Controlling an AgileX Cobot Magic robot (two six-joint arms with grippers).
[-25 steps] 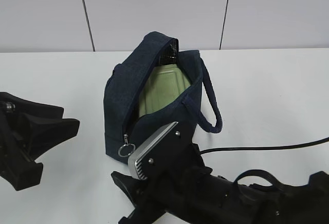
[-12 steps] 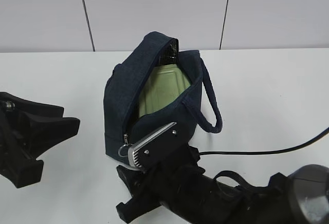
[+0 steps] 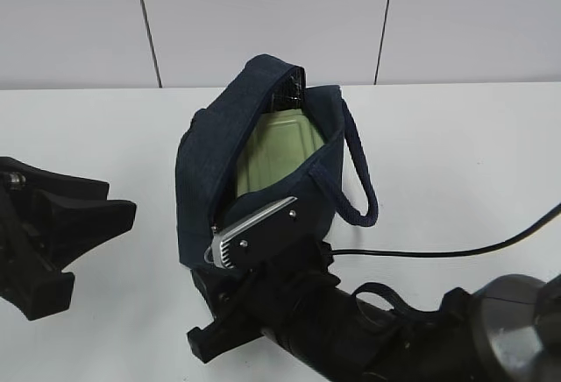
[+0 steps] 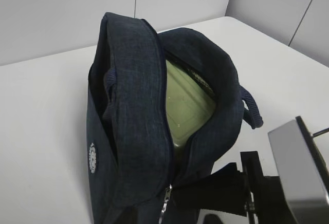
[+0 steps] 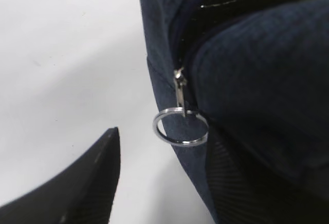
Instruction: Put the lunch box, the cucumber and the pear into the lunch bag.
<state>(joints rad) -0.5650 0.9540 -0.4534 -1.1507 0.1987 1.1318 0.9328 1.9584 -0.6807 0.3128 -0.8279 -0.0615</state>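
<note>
Right pincer (image 5: 154,178) advanced; ring pull (image 5: 180,126) now between its fingers.

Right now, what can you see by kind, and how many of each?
Lunch bag: 1
Lunch box, inside the bag: 1
Zipper ring: 1
Grippers: 2, left gripper and right gripper
Cucumber and pear: 0 visible
Total: 5

Matt woven-cloth lunch bag (image 3: 210,172) — shiny metal ring (image 5: 180,127)
</note>
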